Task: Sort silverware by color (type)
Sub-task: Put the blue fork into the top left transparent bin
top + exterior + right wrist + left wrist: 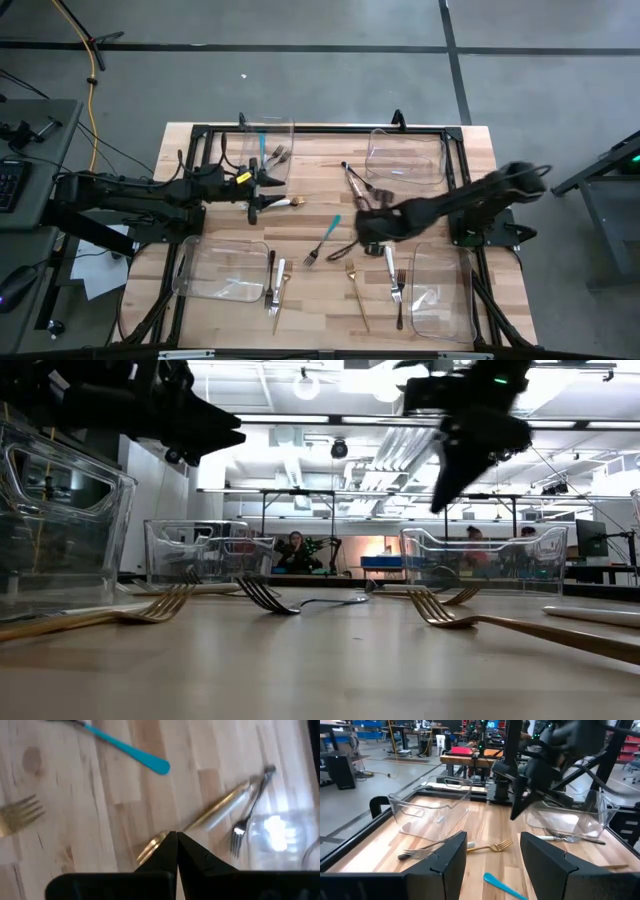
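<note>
Both of my grippers are hanging over the wooden table. My right gripper is near the middle of the table, and its two dark fingers are pressed tight together with nothing between them. It is pointing down at the wood, just above a gold and white utensil that is lying flat there. Right beside that one a dark steel fork is lying too. A teal-handled fork is resting just left of my right gripper, flat on the table. My left gripper is sitting on the left side of the table, near the far clear bin. Its fingers are spread apart and nothing is in them. A gold fork with a white handle is lying on the wood just in front of it. Inside that far left bin I am seeing a teal-handled piece and a fork. More silverware is lying along the near side of the table. A white-handled piece and a gold one are sitting side by side next to the near left bin. A gold fork is resting in the middle, and a white-handled fork is lying beside the near right bin. Dark steel pieces are lying by the far right bin.
</note>
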{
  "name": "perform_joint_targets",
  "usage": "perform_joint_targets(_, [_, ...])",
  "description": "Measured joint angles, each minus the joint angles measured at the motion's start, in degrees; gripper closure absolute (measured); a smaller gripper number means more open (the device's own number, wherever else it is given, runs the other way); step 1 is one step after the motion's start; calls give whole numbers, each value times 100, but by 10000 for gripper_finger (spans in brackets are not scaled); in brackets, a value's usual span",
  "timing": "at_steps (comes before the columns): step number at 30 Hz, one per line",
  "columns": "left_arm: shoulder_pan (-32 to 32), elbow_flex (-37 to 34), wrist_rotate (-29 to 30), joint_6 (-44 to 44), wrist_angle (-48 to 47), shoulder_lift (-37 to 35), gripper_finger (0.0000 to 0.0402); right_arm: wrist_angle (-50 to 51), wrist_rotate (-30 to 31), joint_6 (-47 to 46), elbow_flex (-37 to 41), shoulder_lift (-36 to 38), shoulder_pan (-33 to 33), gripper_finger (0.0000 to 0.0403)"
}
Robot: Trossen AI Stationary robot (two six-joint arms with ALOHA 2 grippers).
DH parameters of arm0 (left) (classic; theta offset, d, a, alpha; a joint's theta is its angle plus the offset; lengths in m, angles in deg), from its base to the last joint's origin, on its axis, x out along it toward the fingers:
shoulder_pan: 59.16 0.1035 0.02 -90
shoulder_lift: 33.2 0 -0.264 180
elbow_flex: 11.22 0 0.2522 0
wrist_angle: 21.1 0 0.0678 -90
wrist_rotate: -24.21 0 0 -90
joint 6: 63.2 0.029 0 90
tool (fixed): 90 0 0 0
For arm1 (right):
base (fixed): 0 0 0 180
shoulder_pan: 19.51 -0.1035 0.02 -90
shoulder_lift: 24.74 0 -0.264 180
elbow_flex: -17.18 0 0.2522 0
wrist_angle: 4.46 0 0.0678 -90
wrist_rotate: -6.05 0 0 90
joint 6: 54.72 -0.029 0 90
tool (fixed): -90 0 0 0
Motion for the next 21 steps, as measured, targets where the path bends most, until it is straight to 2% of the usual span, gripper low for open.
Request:
perform_joint_targets(3, [-86,0,3,80,112,39,222,-1207,269,-436,979,820,-135,403])
perform_joint_targets(6, [-180,0,10,-10,511,204,222,-2613,566,-425,1766,1432,-228,403])
perform_joint_targets(8, [-266,10,13,-103,758,440,222,-3500,763,-255,2172,1680,-256,403])
perform_joint_targets(12, [-484,377,295,-123,477,1083,222,-4931,1076,217,2695,1811,-251,403])
perform_joint_targets(16, [-683,1085,587,-244,-475,1900,222,-5333,1181,563,2778,1813,-240,403])
perform_joint_targets(21, [-791,2041,994,-749,-1839,2853,222,-5328,1813,643,2729,1811,-253,403])
